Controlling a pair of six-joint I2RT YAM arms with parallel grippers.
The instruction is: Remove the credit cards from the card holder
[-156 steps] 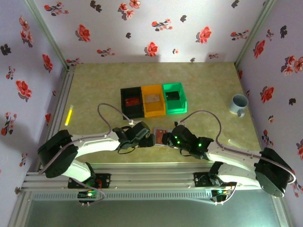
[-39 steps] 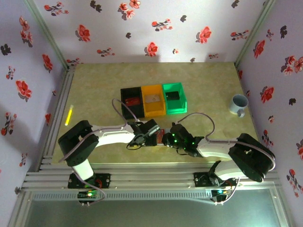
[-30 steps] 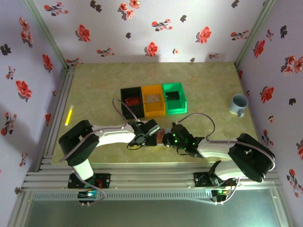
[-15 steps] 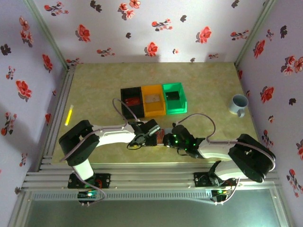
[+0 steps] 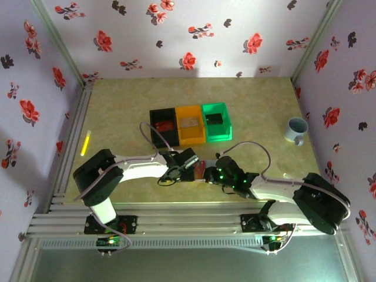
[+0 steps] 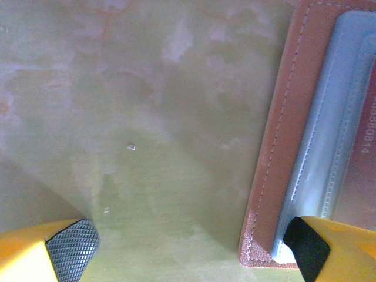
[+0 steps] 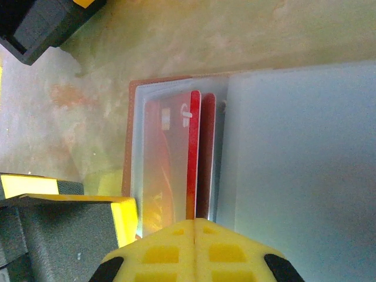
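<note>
On the olive bench (image 5: 117, 111), the open card holder (image 7: 294, 147) is touched at a corner by the wide-spread left pincer (image 6: 188, 249); its red credit card (image 7: 192, 147) is pinched by the right pincer (image 7: 194, 232).

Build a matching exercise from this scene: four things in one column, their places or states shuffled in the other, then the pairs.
Things
1. left gripper
2. right gripper
3. mug
4. green bin

Places or states
A. rightmost in its row, next to the orange bin
B. open, one finger at a corner of the card holder
C. standing alone at far right
D. shut on the edge of the red card

Pairs: 1-B, 2-D, 3-C, 4-A
</note>
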